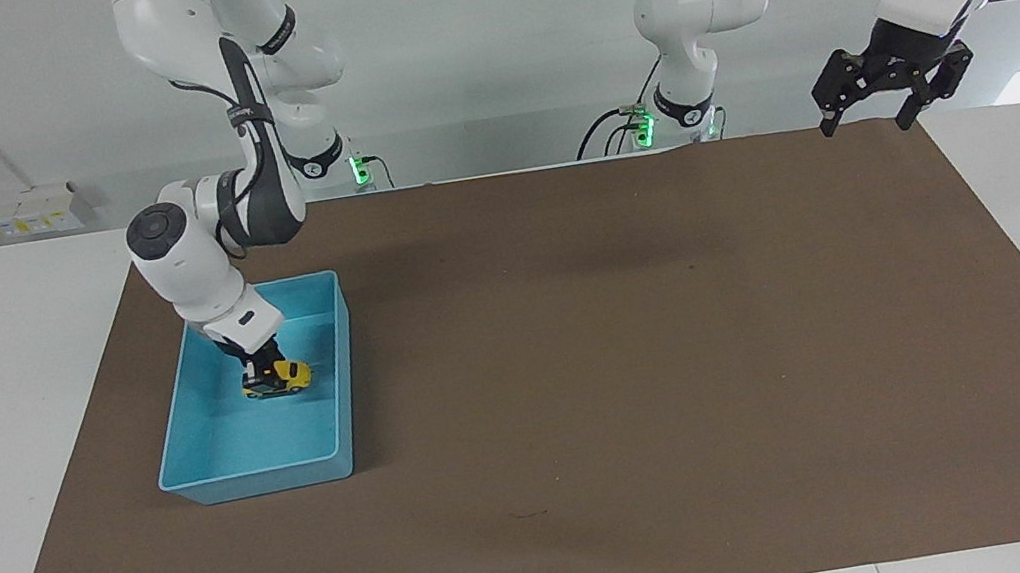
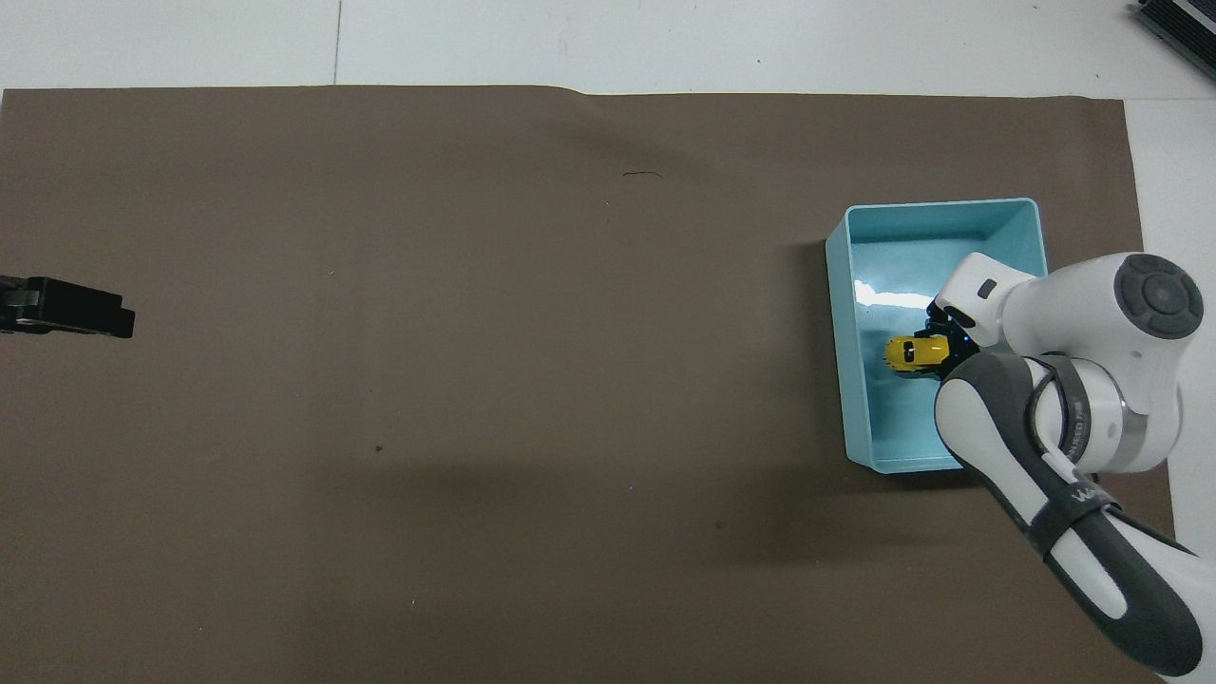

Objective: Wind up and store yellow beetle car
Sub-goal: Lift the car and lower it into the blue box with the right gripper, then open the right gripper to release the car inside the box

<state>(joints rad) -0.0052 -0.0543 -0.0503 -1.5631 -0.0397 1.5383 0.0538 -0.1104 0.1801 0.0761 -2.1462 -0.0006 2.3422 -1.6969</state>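
Observation:
The yellow beetle car (image 1: 281,377) is inside the blue bin (image 1: 256,478), low over or on the bin's floor. My right gripper (image 1: 260,368) reaches down into the bin and is shut on the car's rear end. In the overhead view the car (image 2: 910,353) shows beside the right gripper (image 2: 940,344), inside the bin (image 2: 936,206). My left gripper (image 1: 865,122) is open and empty, held up over the mat's edge at the left arm's end of the table, where it waits. Its tip shows in the overhead view (image 2: 114,321).
A brown mat (image 1: 632,359) covers most of the white table. The bin stands at the right arm's end of the mat. A small dark mark (image 1: 529,513) lies on the mat far from the robots.

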